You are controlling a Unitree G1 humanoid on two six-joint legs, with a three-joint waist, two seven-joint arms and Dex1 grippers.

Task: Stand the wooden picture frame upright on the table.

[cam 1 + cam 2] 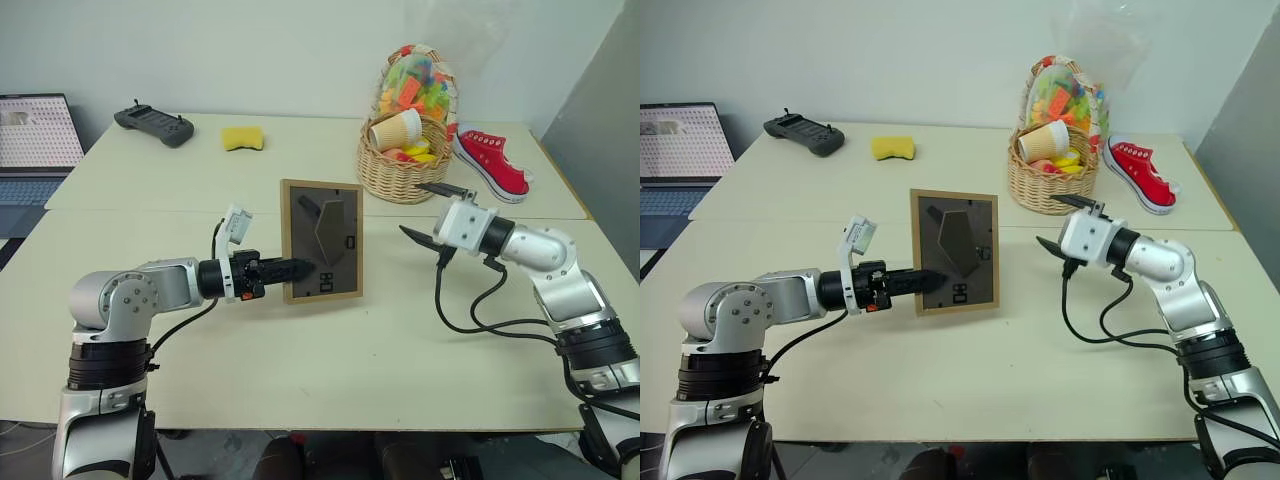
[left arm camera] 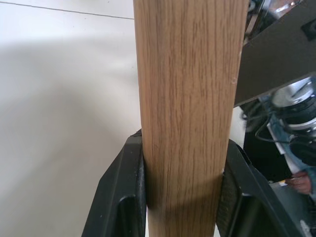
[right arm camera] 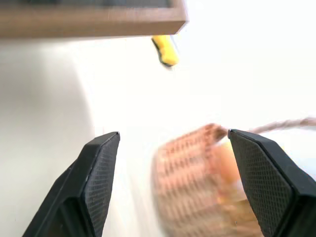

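two grippers and one frame on a cream table (image 1: 300,370), listed by view.

head views: wooden picture frame (image 1: 322,240) stands upright on its lower edge near the middle of the table, dark grey back with black marks facing the camera. left gripper (image 1: 296,268) reaches in level from the left, its black fingers clenched on the frame's lower left edge. right gripper (image 1: 428,213) sits to the right of the frame, well apart from it, fingers spread wide with nothing between them. behind the frame, toward the right: wicker basket (image 1: 400,170) holding bright toy blocks and a paper cup (image 1: 397,129) lying on its side. red sneaker (image 1: 492,162) just beside the basket on the right. yellow sponge (image 1: 242,138) and black controller (image 1: 153,124) near the far edge. laptop (image 1: 35,140) at the far left, off the table's side, screen lit.

left wrist view: light-wood edge of the frame runs straight up between the two black fingers (image 2: 121,197), both pads pressed against the wood, one on each side. pale tabletop to one side; dark back panel of the frame to the other.

right wrist view: two black fingers (image 3: 96,180) held far apart, empty gap between. beyond them, the blurred wicker basket, the yellow sponge, and one wooden edge of the frame.
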